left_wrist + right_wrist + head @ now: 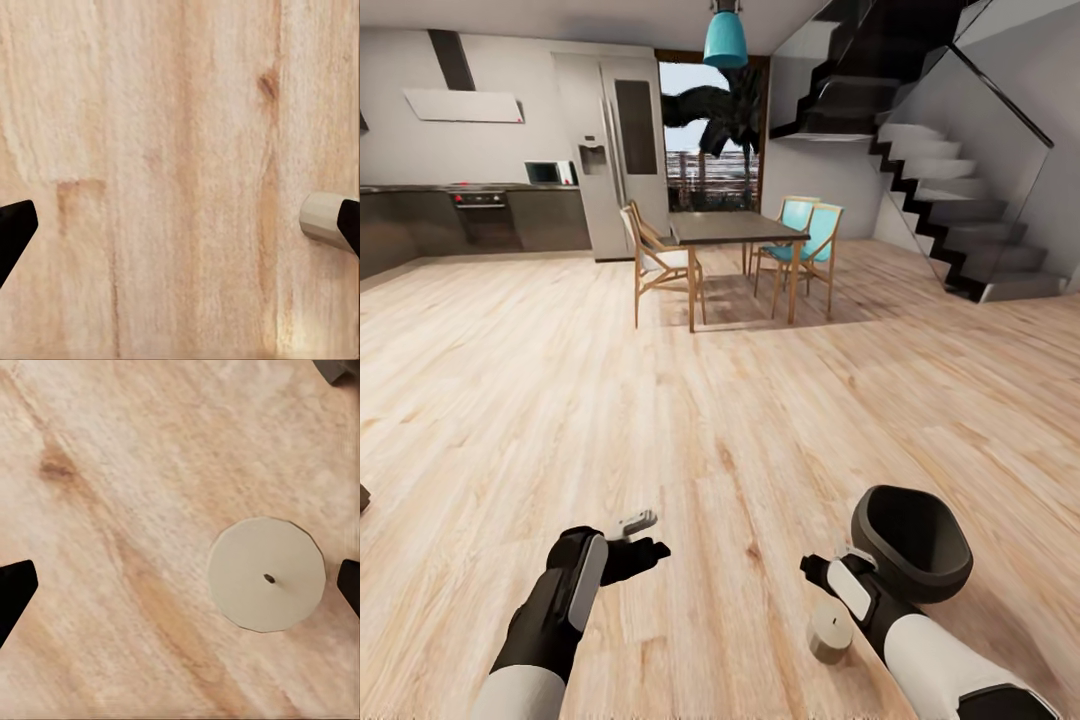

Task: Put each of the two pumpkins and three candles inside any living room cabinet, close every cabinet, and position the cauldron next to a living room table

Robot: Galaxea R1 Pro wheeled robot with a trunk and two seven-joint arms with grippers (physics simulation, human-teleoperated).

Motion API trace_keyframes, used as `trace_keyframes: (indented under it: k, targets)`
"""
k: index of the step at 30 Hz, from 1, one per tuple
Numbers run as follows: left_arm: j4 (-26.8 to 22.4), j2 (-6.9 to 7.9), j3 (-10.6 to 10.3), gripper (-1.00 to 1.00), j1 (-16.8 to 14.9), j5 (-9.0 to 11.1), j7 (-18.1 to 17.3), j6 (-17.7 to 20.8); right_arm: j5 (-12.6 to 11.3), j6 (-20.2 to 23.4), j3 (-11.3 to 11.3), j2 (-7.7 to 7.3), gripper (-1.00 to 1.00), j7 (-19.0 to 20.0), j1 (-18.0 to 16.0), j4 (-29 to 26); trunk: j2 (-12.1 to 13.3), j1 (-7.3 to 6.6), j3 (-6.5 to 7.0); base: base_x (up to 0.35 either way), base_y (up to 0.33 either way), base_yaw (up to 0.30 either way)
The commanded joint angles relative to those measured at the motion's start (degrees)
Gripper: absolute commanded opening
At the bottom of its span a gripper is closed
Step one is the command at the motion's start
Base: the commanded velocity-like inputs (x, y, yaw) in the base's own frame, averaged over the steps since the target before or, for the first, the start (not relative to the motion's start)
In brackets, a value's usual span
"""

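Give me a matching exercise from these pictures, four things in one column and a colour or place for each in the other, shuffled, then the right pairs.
Things:
1. candle
2. cauldron
3. pendant lamp
4. dining table

Descriptions:
A. teal, hanging overhead
B. beige, on the floor beside the right arm
C. dark top, chairs around it
D. black, on the floor by the right gripper

Pairs: 1-B, 2-D, 3-A, 4-C
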Motion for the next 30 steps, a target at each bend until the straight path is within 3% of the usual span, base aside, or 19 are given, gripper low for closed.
trace_keyframes:
  k: [1, 8, 16, 21, 27, 30]
  targets:
    - [0.0, 0.0, 0.3, 1.0, 0.0, 0.2, -0.3, 0.0, 0.0, 0.2, 0.0, -0.01, 1.0, -0.1, 0.0, 0.0, 0.0, 0.02, -0.23, 0.0, 0.0, 0.0]
    - [-0.1, 0.82, 1.4, 1.0, 0.0, 1.3, -3.0, 0.2, -0.1, 1.6, -0.1, -0.04, 1.0, -0.8, -0.4, 0.1, -0.1, 0.2, -1.78, 0.0, 0.0, 0.0]
    - [-0.2, 2.21, 3.7, 1.0, 0.0, 1.5, -8.8, 1.2, -0.1, 1.7, -0.1, -0.12, 1.0, -1.0, -0.5, 0.1, -0.2, 0.41, -3.55, 0.0, 0.0, 0.0]
    - [-0.2, 4.38, 6.1, 1.0, 0.0, 1.5, -15.3, 2.2, -0.1, 1.4, -0.1, -0.12, 1.0, -1.0, -0.4, 0.1, -0.3, 0.54, -4.66, 0.0, 0.0, 0.0]
    - [-0.2, 5.61, 9.3, 1.0, 0.0, 1.5, -22.1, 2.6, -0.1, 1.2, -0.1, -0.06, 1.0, -0.9, -0.4, 0.1, -0.4, 0.69, -5.99, 0.0, 0.0, 0.0]
    - [-0.2, 6.15, 11.0, 1.0, 0.0, 1.7, -25.8, 2.7, -0.1, 1.1, -0.1, -0.05, 1.0, -0.9, -0.4, 0.1, -0.4, 0.69, -5.99, 0.0, 0.0, 0.0]
